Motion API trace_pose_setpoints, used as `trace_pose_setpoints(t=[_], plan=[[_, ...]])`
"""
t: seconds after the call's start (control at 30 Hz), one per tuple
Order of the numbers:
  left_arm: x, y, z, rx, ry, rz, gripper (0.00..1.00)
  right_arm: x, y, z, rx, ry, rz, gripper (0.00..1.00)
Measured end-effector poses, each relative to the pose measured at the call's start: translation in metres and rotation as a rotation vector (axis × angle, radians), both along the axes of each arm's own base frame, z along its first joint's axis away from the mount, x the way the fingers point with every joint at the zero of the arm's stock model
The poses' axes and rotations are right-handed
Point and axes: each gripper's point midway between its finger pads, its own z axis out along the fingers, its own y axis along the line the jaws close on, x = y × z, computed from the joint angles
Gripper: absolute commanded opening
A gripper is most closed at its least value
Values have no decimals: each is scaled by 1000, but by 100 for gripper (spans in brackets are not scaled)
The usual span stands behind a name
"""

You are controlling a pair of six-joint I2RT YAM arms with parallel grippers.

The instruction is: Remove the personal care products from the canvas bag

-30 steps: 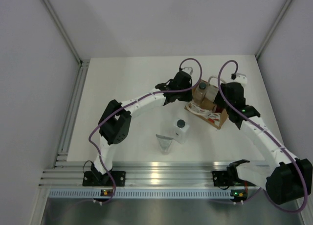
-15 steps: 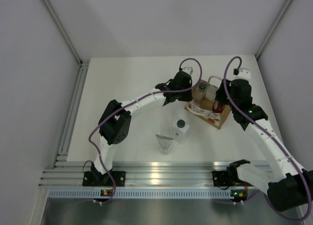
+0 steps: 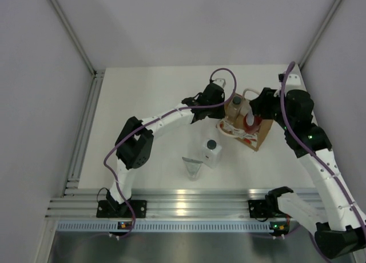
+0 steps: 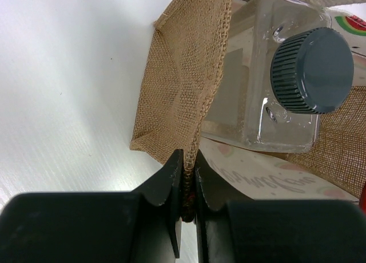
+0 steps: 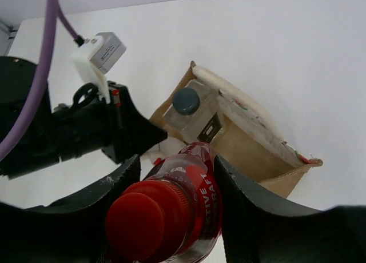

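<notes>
The tan canvas bag (image 3: 254,138) stands at the back right of the table. My left gripper (image 4: 187,177) is shut on the bag's woven rim (image 4: 197,97). The clear pale bottle with grey cap (image 4: 286,74) stands inside the bag, also seen from above (image 3: 236,106) and in the right wrist view (image 5: 191,111). My right gripper (image 5: 177,188) is shut on the red bottle with red cap (image 5: 171,211) and holds it above the bag (image 5: 251,148); it shows from above (image 3: 250,119). The white squarish bottle (image 3: 211,152) and the grey pouch (image 3: 193,168) lie on the table.
The bag's white looped handles (image 3: 250,94) stick up at its far side. Aluminium rails (image 3: 183,208) run along the near table edge, and enclosure walls close in left, right and back. The left arm (image 3: 166,119) arcs across the table's middle.
My right gripper has risen and moved left, lifting the red bottle up out of the bag. The left gripper has kept its hold on the rim.
</notes>
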Motion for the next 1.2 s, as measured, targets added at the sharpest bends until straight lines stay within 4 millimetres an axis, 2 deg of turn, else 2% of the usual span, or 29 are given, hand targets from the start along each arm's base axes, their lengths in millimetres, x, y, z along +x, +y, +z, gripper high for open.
trace_pose_setpoints(t=[0.33, 0.53, 0.63, 0.77, 1.03, 1.2], plan=[[0, 0, 0, 0, 0, 0, 0, -39, 25, 29, 44, -48, 202, 0], [0, 0, 0, 0, 0, 0, 0, -60, 41, 36, 69, -65, 332, 0], [0, 0, 0, 0, 0, 1, 0, -67, 45, 33, 73, -60, 368, 0], [0, 0, 0, 0, 0, 2, 0, -72, 45, 10, 64, -13, 379, 0], [0, 0, 0, -3, 3, 7, 0, -76, 43, -65, 39, 152, 370, 0], [0, 0, 0, -5, 5, 9, 0, -82, 41, -98, 40, 161, 369, 0]])
